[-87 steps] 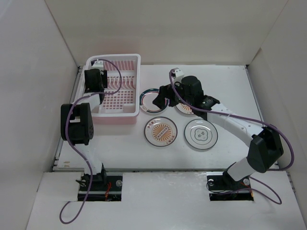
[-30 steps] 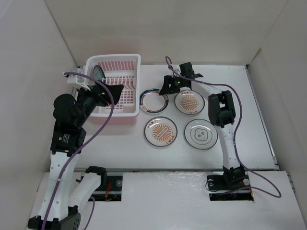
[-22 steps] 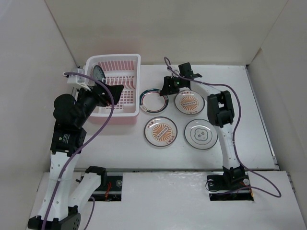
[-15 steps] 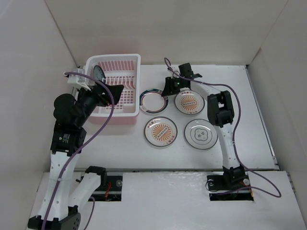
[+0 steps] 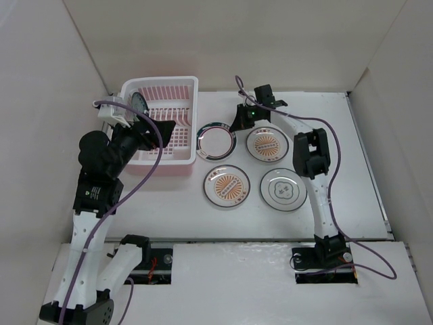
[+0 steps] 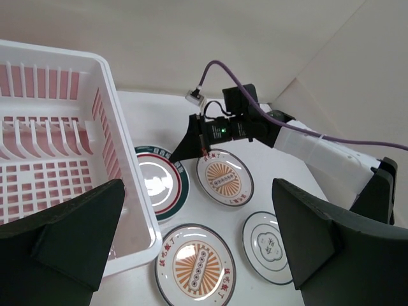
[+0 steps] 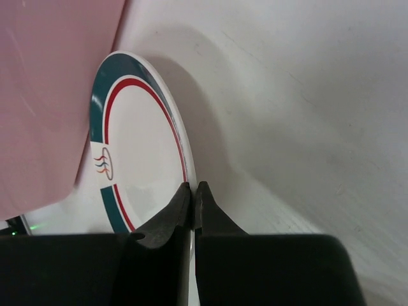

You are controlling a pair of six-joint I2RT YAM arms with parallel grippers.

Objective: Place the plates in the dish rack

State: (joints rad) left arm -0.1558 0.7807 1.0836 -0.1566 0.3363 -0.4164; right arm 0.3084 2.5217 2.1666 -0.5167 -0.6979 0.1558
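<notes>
The teal-rimmed plate lies beside the pink dish rack. My right gripper is shut on the far right rim of that plate. A dark green plate stands upright in the rack's back left corner. Two orange sunburst plates and a grey-patterned plate lie flat on the table. Raised over the rack's front right part, my left gripper is open and holds nothing.
White walls enclose the table on three sides. The rack's curved white tines fill its middle. A purple cable loops off the right wrist above the plates.
The right jaws have closed onto the teal-rimmed plate's rim. The left arm has shifted slightly right over the rack, still open.
</notes>
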